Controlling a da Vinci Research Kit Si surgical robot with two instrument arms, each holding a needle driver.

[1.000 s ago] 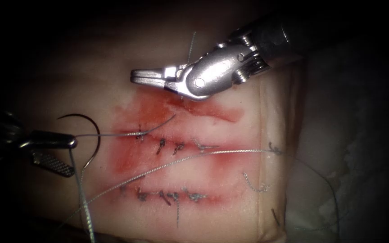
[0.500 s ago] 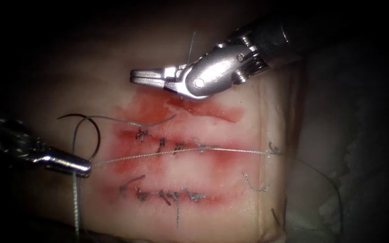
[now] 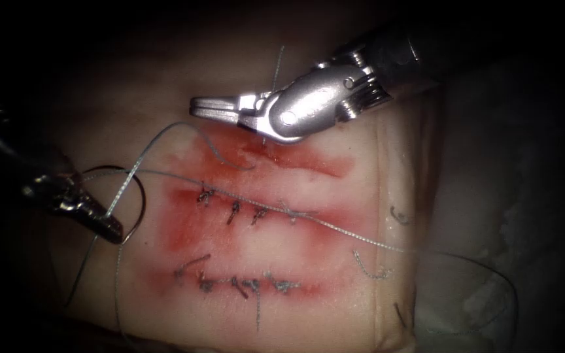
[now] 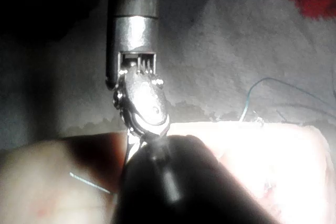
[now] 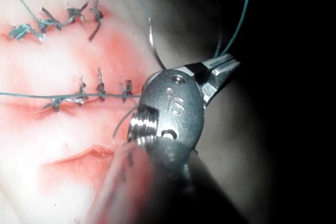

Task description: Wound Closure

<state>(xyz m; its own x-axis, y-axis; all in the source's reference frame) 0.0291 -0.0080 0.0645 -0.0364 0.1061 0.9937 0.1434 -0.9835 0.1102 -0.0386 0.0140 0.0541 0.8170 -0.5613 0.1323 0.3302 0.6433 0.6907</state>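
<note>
The left arm's dark metal pincer (image 3: 109, 225) is half lost in shadow; its jaws are closed on the thin grey-green thread (image 3: 335, 227), and just beside its tip the dark curved needle (image 3: 140, 196) lies free on the pale pink tissue (image 3: 263, 248), its point hard to make out; the right arm's bright steel pincer (image 3: 204, 108) hovers well above, jaws narrow and together, holding nothing; between the two run two stitched cuts (image 3: 246, 209) ringed with red fluid (image 3: 230, 150); several cut ends of thread (image 3: 371, 268) lie toward the right.
</note>
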